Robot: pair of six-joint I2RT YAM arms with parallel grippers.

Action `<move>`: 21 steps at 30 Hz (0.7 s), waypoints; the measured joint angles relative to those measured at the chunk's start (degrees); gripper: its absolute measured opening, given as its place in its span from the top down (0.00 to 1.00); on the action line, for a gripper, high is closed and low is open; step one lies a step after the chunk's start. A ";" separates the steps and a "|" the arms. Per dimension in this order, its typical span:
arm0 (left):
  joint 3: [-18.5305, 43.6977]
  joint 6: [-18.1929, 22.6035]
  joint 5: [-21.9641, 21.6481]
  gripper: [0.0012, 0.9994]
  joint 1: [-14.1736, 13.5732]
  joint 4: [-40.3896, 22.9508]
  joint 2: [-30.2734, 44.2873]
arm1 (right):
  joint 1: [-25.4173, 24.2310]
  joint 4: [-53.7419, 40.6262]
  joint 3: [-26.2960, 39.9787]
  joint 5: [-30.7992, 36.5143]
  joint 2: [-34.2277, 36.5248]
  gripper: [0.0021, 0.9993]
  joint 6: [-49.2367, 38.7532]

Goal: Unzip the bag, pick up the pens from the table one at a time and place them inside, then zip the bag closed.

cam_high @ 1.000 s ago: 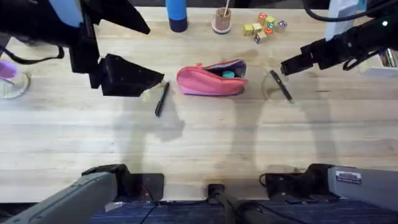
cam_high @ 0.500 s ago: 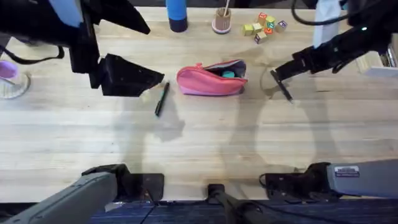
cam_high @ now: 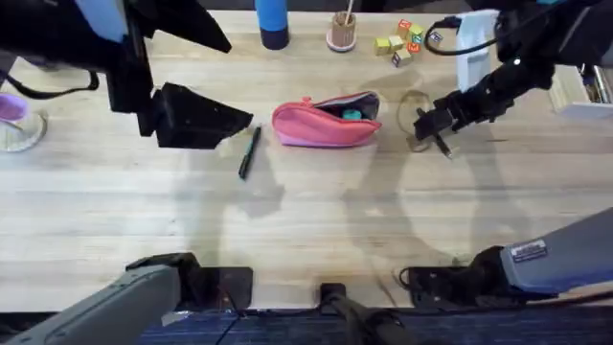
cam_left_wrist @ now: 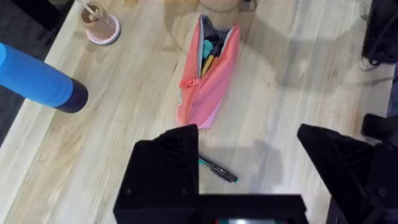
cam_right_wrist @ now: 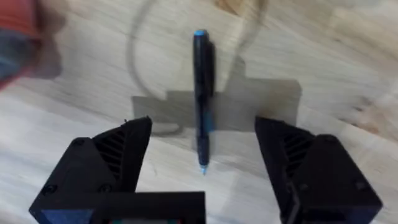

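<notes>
The pink bag (cam_high: 324,126) lies mid-table with its zipper open, and teal and orange items show inside (cam_left_wrist: 209,50). One black pen (cam_high: 249,152) lies left of the bag, just past my left gripper (cam_high: 235,123), which hovers open above the table (cam_high: 306,220). In the left wrist view this pen (cam_left_wrist: 217,169) sits between the bag (cam_left_wrist: 208,81) and my open left gripper (cam_left_wrist: 249,155). The other black pen (cam_high: 441,144) lies right of the bag. My right gripper (cam_high: 431,123) is over it. In the right wrist view the gripper (cam_right_wrist: 204,127) is open, straddling that pen (cam_right_wrist: 202,74) without gripping it.
Along the far edge stand a blue bottle (cam_high: 272,21), a cup with a wooden stick (cam_high: 341,34) and several coloured blocks (cam_high: 407,40). A purple cup on a pale coaster sits at the far left. The front half of the table is bare wood.
My right gripper has come down, ending over the right pen. The left arm, bag and left pen have stayed still.
</notes>
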 joint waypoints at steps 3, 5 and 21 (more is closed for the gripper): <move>0.00 0.00 0.00 0.01 0.00 0.00 0.00 | 0.09 0.32 0.11 0.87 0.55 0.00 0.69; 0.00 0.00 0.00 0.01 0.00 0.00 0.00 | 0.21 0.41 0.12 1.12 0.66 0.00 1.07; 0.00 0.00 0.00 0.01 0.00 0.00 0.00 | 3.00 1.90 0.83 7.39 1.84 0.83 1.88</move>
